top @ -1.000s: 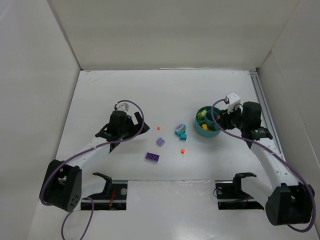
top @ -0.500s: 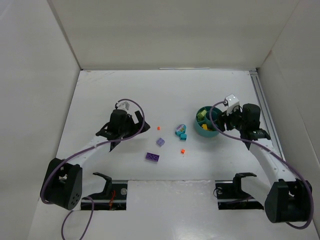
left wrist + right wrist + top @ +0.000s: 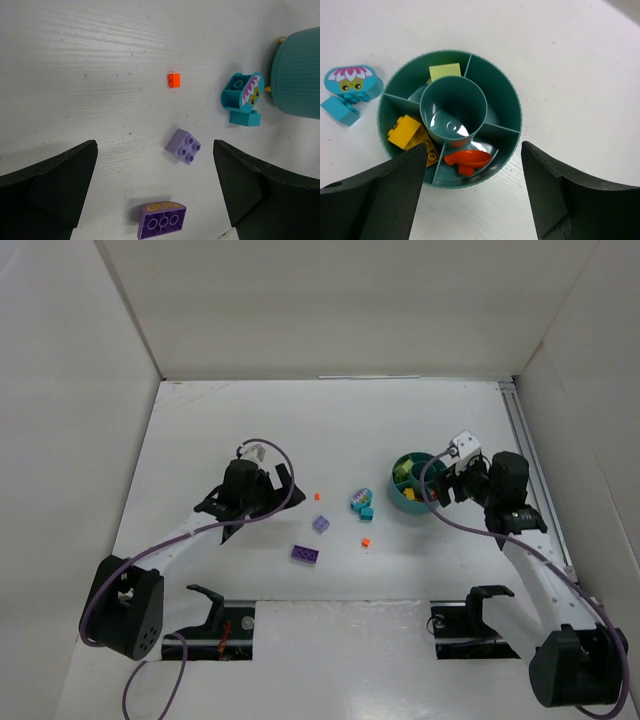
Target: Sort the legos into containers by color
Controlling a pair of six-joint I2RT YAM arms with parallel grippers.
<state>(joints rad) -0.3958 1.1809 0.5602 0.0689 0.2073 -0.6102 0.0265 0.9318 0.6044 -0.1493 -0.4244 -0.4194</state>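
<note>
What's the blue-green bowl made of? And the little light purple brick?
The teal bowl looks like moulded plastic: even colour, thin straight dividers, a ribbed outer wall and a soft shine in its middle cup. The lavender brick seems hard, smooth plastic too: crisp edges, round studs on top. That is only by look.

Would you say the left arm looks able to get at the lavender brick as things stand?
Probably yes: the left gripper is open, and the lavender brick lies alone just ahead of it, with nothing over it and the purple brick lying apart from it.
</note>
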